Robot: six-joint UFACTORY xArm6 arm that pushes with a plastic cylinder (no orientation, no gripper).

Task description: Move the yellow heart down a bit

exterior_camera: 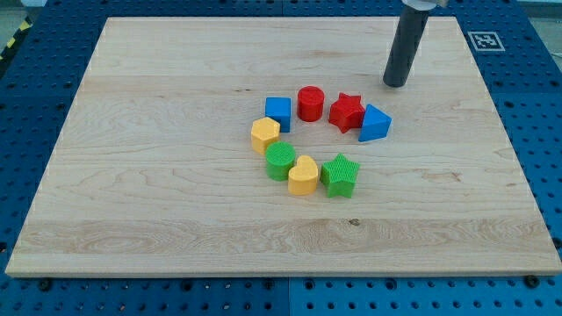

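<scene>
Pale wooden board (176, 219) on blue pegboard table (544, 132), yellow heart (303, 175) mid-board, tool tip (396, 84) well above-right, touching nothing

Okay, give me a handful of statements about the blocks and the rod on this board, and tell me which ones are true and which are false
1. The yellow heart sits between the green cylinder and the green star. True.
2. My tip is touching the yellow heart. False: it stands apart from all blocks, toward the view's top right, nearest the blue triangle.
3. The red cylinder lies to the view's left of the red star. True.
4. The yellow hexagon is the block farthest to the view's right. False: it is farthest left, just below the blue cube.
</scene>
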